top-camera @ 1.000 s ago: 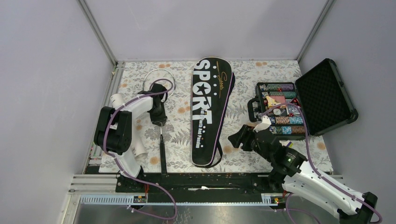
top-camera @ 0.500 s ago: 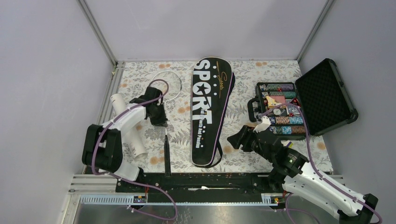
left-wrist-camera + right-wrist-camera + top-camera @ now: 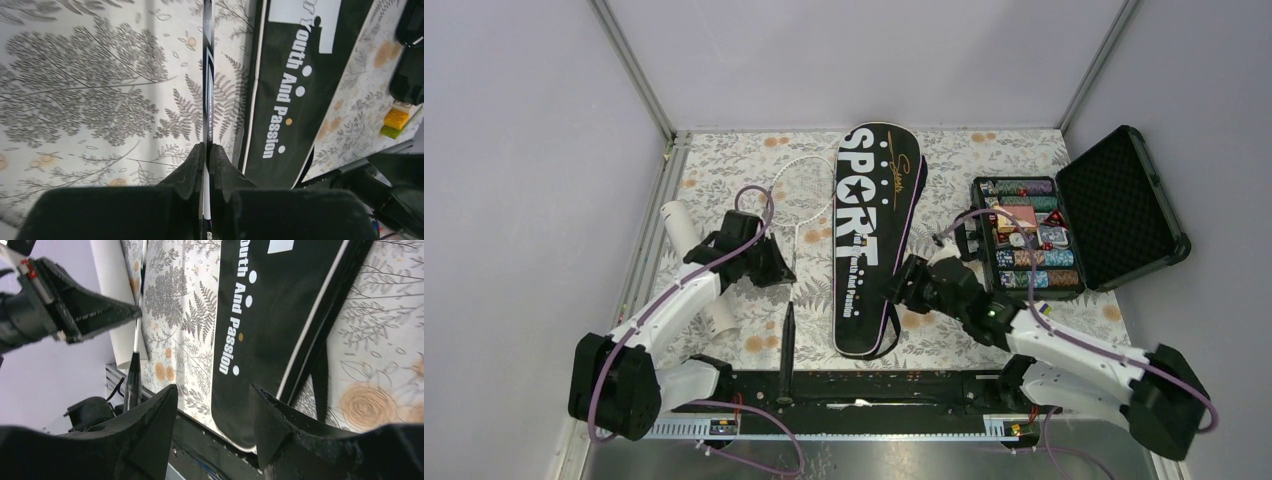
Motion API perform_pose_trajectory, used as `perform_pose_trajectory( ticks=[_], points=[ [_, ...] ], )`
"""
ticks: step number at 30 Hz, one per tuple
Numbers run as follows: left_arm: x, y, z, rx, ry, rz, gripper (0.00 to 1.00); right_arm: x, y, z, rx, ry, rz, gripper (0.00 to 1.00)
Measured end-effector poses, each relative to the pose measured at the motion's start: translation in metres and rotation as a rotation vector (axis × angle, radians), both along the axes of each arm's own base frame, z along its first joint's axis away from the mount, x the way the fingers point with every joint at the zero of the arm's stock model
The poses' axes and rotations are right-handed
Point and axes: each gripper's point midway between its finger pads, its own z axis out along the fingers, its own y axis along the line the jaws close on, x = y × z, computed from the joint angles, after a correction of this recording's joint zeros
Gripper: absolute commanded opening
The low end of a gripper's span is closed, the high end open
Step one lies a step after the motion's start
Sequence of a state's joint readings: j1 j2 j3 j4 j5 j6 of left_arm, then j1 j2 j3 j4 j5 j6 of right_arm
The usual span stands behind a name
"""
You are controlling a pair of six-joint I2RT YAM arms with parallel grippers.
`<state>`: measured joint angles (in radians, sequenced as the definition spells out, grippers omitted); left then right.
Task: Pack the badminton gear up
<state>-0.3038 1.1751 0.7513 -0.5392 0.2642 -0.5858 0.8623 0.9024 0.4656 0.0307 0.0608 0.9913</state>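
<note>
Left fingers (image 3: 192, 170): pressed together on the thin shaft of the racket (image 3: 796, 215), gripping it between the head and the black handle.
Racket: left of the bag (image 3: 874, 230) and roughly parallel to it. The round head is level with the bag's wide far end. The handle points toward the arm bases and reaches over the dark rail at the near edge of the worktop (image 3: 724, 155). Whether the head rests on the cloth or is lifted off it cannot be told.
Shaft, seen from the left wrist: runs straight out from between the fingers over the fern-patterned cloth, just beside the bag's left edge.
Right fingers (image 3: 150, 425): spread apart with nothing between them, above the bag's narrow near end at its right edge. No contact with the bag shows.
Bag: long and black, with "SPORT" in white. It lies flat along the middle of the worktop, wide end far and narrow end near.
Tube (image 3: 696, 270): white, lying on the cloth at the left side, partly under the left arm and apart from the racket.
Case (image 3: 1124, 200): black, lid open, at the right of the worktop, well apart from the bag. Rows of coloured chips (image 3: 1024, 225) fill its tray.
</note>
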Motion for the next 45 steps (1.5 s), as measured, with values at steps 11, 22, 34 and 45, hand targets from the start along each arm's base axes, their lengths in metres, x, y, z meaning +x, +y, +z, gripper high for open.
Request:
perform_pose_trajectory(
  ticks=[11,22,34,45],
  points=[
    [-0.022,-0.024,0.005,-0.124,-0.025,-0.015,0.0,0.049,0.097,0.006,0.095,0.057,0.008,0.5],
    [-0.02,-0.034,0.021,-0.183,-0.073,-0.04,0.0,0.059,0.155,-0.006,0.131,0.11,0.037,0.46],
    [-0.023,-0.04,0.037,-0.227,-0.115,-0.051,0.0,0.062,0.168,-0.013,0.15,0.157,0.018,0.26],
    [-0.027,-0.043,0.045,-0.242,-0.141,-0.063,0.04,0.063,0.174,-0.003,0.206,0.162,0.012,0.0]
  ],
)
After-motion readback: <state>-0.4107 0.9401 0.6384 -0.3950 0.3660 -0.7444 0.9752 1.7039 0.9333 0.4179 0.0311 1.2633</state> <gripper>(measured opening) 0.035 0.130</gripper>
